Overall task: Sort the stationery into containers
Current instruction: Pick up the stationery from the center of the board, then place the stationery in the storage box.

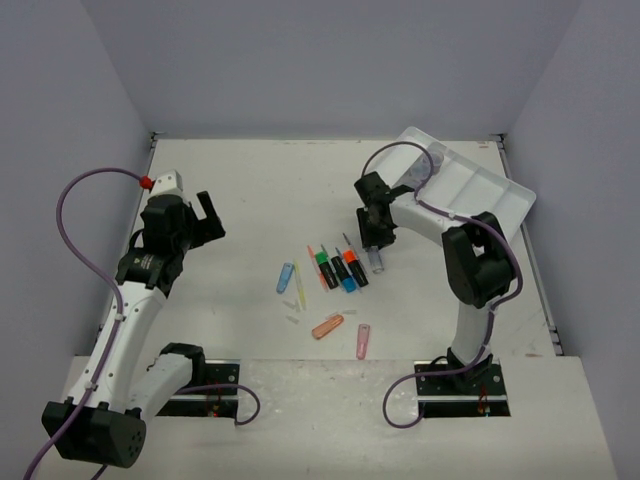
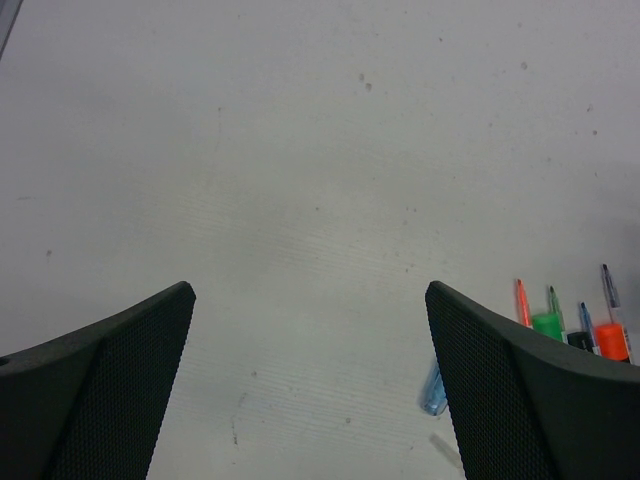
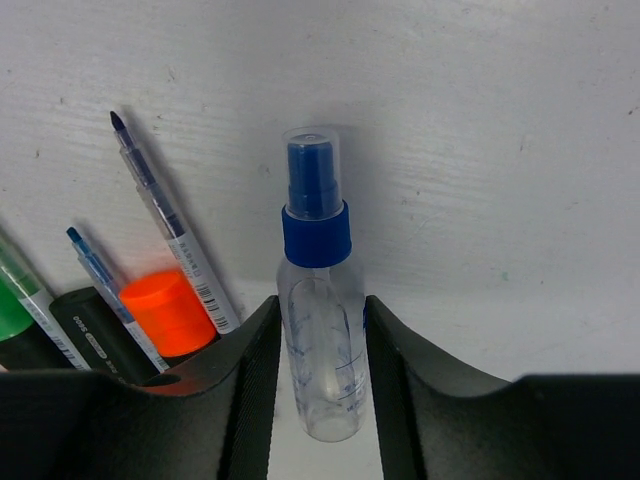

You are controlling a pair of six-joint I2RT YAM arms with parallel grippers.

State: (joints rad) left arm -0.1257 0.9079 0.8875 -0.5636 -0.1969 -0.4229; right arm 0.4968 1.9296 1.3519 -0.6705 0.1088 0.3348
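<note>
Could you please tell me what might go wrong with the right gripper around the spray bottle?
The bottle, round and smooth between the fingers of the right gripper, may slip or roll out. A pen and the orange highlighter lie just beside one finger, so it may nudge them.

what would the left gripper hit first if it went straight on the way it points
Most likely only the bare white tabletop; nothing lies ahead between the open fingers of the left gripper. The green-capped highlighter sits off to the right, though depth is unclear.
</note>
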